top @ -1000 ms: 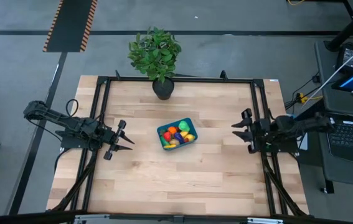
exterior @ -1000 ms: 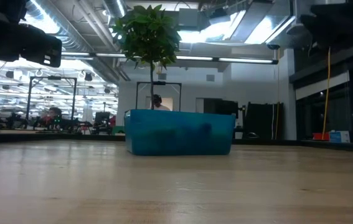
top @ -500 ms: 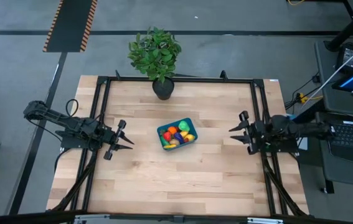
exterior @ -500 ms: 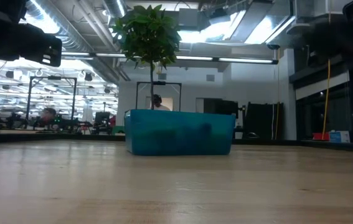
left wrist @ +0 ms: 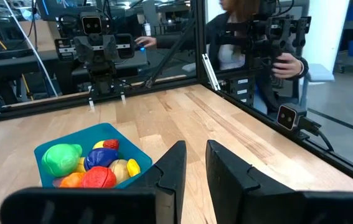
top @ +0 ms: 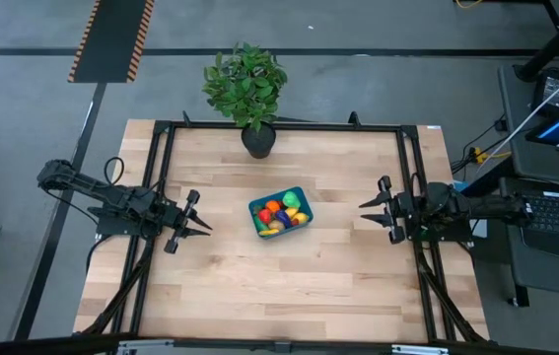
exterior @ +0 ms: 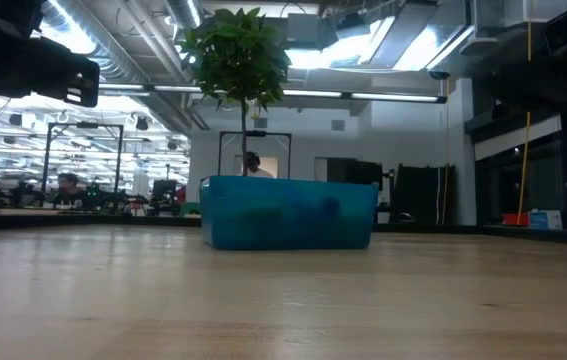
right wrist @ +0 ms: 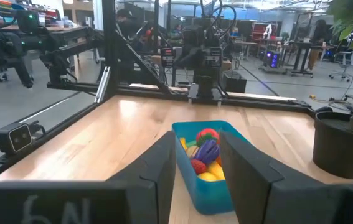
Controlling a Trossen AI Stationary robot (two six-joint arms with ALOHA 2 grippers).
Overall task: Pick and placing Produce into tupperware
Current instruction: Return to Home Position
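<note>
At the middle of the surface (top: pixel 259 286) sat the tupperware (top: pixel 255 207) holding the produce (top: pixel 281 213), so, with the job seemingly done, the left claw (top: pixel 200 224) and right claw (top: pixel 368 206) hung empty at opposite sides, fingers slightly parted.

The tupperware (top: pixel 281 212), filled with produce (top: pixel 277 210), is seen on the bench (top: pixel 259 296) between the left gripper (top: pixel 194 224) and the right gripper (top: pixel 372 206), well apart from both.

Left gripper (left wrist: pixel 196 149), right gripper (right wrist: pixel 198 140): fingers apart.
</note>
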